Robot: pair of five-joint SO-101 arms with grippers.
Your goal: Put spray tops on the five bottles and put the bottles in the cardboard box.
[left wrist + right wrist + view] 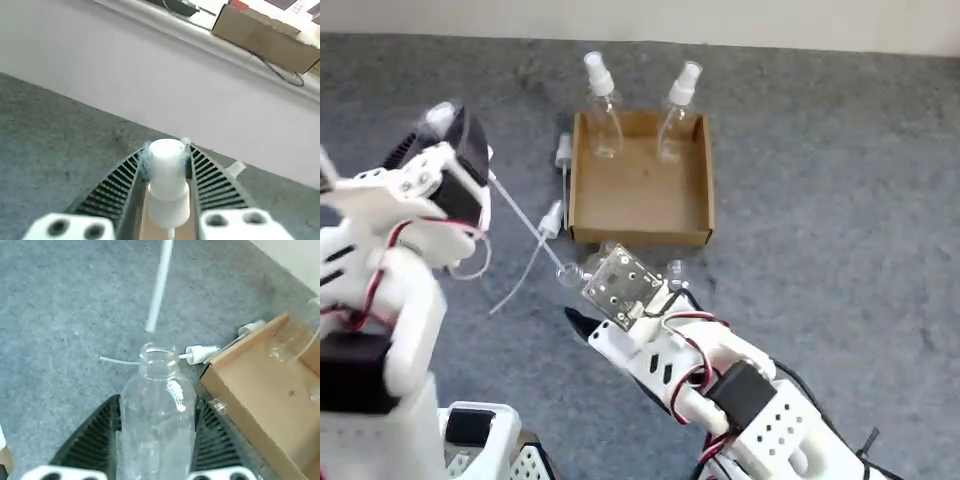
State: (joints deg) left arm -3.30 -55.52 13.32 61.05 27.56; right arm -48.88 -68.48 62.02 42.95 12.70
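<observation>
Left claw (167, 149) raised, gripping spray top (167, 192); right claw (159, 401) gripping bottle (157, 435).

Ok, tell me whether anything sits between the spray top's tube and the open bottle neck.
Nothing visible does. The spray top's tube ends close above the bottle's open neck, bare air between them.

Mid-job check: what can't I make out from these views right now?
- Most of the spare bottle by the cardboard box: high view, under the right pincer.
- Base of the held bottle: right wrist view, cut by the frame edge.
- Tube of the spray top: left wrist view, cut by the frame edge.
</observation>
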